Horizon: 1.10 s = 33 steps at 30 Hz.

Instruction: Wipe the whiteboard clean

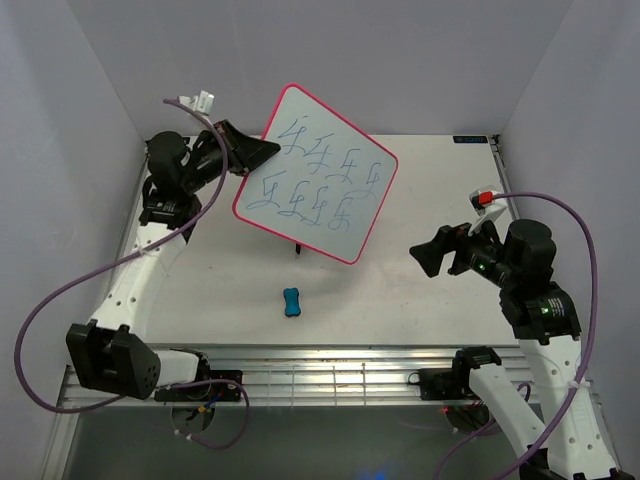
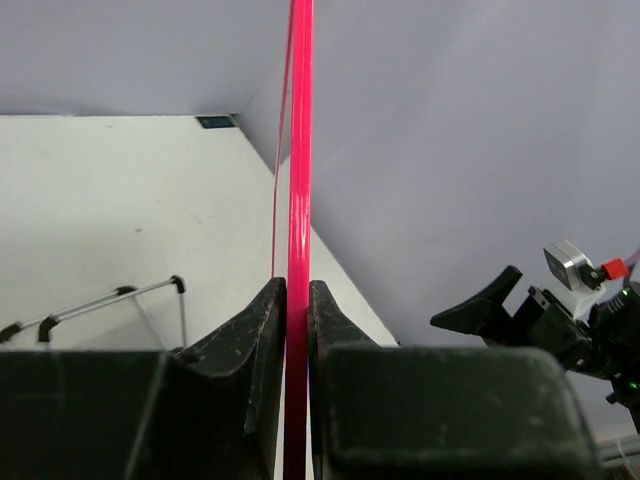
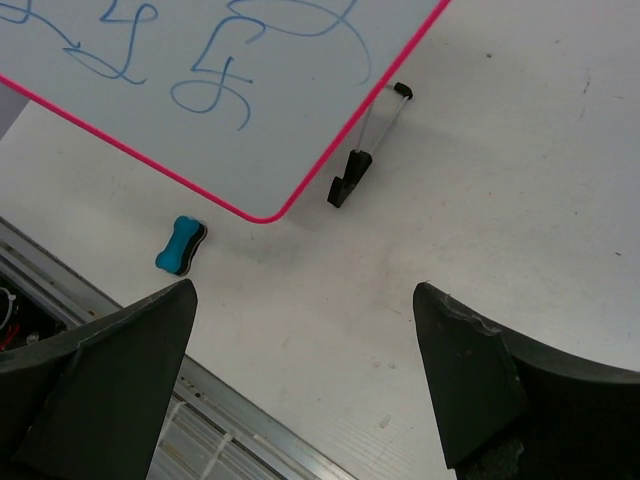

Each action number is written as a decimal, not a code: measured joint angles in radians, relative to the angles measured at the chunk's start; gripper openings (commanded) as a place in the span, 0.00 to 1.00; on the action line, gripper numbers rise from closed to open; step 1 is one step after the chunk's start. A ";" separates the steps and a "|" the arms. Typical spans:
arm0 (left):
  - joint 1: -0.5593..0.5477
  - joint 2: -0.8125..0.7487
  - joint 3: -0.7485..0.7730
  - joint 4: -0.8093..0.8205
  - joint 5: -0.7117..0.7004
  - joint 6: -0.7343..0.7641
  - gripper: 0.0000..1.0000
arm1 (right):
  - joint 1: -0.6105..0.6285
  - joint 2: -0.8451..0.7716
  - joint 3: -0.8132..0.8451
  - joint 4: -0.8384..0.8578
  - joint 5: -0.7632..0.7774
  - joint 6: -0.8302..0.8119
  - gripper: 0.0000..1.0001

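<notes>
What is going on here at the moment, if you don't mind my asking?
The left gripper is clamped on the pink edge of the whiteboard, holding it up at a tilt over the table. Its blue scribbles are not yet erased. The right gripper hangs open and empty off to the right. The blue eraser lies on the table, apart from both grippers.

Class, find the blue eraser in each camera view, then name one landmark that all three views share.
Top external: eraser just left of centre, below the whiteboard.
Left wrist: not in it.
Right wrist: eraser left of centre, beside the whiteboard's rounded corner.
Shared landmark: the whiteboard's pink frame, seen in all three.
</notes>
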 measured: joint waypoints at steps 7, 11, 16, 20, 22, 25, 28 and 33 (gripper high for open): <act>0.161 -0.200 -0.011 -0.316 -0.094 0.102 0.00 | 0.040 0.092 0.000 -0.021 -0.106 -0.009 0.87; 0.268 -0.267 0.019 -0.478 -0.169 0.154 0.00 | 0.237 0.213 -0.002 -0.024 -0.059 0.005 0.89; 0.358 -0.313 0.019 -0.613 -0.288 0.197 0.00 | 0.475 0.336 -0.001 -0.002 0.042 0.035 0.89; 0.367 -0.352 0.019 -0.711 -0.382 0.240 0.00 | 0.584 0.456 0.047 0.011 0.120 0.044 0.89; 0.367 -0.369 0.019 -0.749 -0.413 0.255 0.00 | 0.640 0.537 0.096 0.020 0.158 0.041 0.88; 0.367 -0.393 0.019 -0.800 -0.446 0.270 0.00 | 0.719 0.657 0.176 0.025 0.203 0.021 0.87; 0.367 -0.416 0.015 -0.842 -0.463 0.281 0.00 | 0.772 0.766 0.244 0.024 0.230 -0.008 0.88; 0.354 -0.456 -0.010 -0.901 -0.503 0.304 0.00 | 0.820 0.919 0.318 0.035 0.325 0.004 0.92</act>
